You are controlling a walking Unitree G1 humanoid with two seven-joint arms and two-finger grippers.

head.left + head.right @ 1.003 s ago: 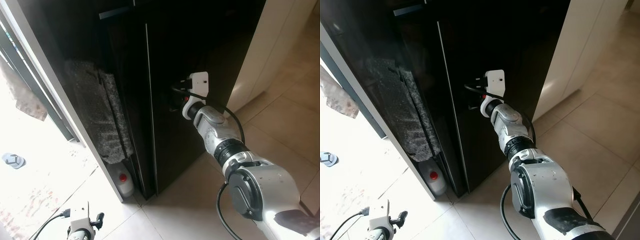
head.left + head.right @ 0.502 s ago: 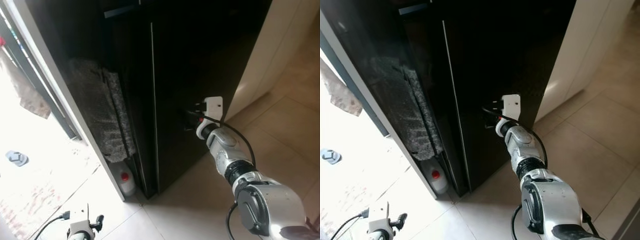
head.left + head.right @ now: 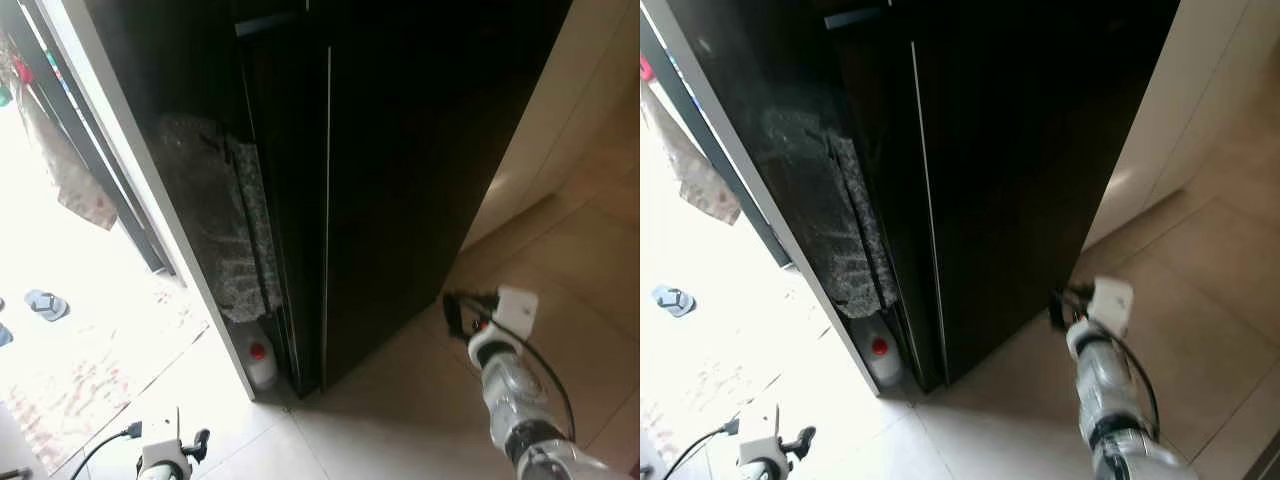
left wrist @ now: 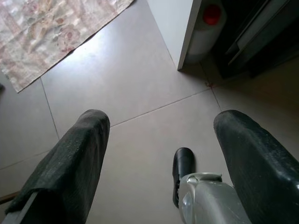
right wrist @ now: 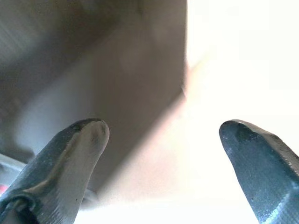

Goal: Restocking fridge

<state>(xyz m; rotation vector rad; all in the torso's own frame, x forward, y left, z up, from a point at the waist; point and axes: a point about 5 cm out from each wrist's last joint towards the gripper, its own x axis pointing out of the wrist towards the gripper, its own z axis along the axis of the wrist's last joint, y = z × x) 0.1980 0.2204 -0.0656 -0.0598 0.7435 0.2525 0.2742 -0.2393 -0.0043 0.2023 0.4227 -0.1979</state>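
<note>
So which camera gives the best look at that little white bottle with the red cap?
The left eye view shows the bottle best: cap and body upright on the floor beside the dark fridge. The right eye view shows much the same. The left wrist view catches its cap and shoulder past the left pincer.

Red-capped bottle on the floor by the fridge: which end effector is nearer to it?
Left. The left end effector hangs low just in front of the red-capped bottle; the right end effector is across the dark fridge front, farther off.
</note>
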